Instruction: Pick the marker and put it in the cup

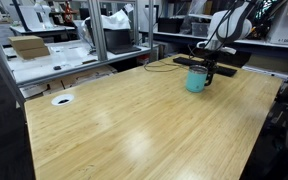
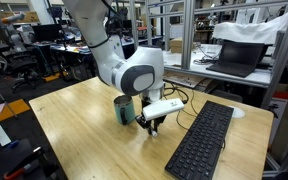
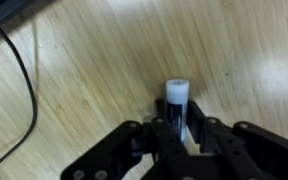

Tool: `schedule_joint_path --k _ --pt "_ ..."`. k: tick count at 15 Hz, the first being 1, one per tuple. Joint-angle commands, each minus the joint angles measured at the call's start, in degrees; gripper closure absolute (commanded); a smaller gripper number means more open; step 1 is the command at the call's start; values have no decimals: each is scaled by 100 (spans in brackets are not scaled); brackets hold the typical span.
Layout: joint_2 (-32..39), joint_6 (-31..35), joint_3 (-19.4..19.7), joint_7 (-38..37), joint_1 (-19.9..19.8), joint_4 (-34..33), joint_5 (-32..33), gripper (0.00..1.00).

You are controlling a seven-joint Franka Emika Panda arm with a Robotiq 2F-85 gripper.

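1. Your gripper (image 3: 179, 127) is clamped on the marker (image 3: 177, 96). In the wrist view the fingers (image 3: 202, 132) press it from both sides, and its white end points away toward the table (image 3: 94, 60).
2. The cup (image 2: 124, 109) stands upright on the wood. In both exterior views your gripper hangs just beside it, not over its mouth (the marker is too small to make out there).
3. A keyboard (image 2: 199, 140) lies on the gripper's other side, away from the cup.
4. A black cable (image 3: 24, 80) crosses the wood in the wrist view.
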State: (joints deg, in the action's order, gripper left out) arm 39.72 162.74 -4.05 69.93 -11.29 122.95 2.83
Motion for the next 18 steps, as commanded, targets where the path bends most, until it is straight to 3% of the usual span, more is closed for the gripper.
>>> schedule_joint_path --k 1,3,7,11,14,18 --pt "14 122 -99 -173 -97 51 174 100" --pt "-211 -100 -25 -366 9 156 160 95" --pt "-925 -623 339 -1066 458 471 461 95" --pt "-1817 -1791 751 -2037 909 548 1240 95" --pt "-2369 -2879 741 -2590 1079 457 1860 95" --pt "-2793 -4361 426 -3073 1405 279 2420 95"
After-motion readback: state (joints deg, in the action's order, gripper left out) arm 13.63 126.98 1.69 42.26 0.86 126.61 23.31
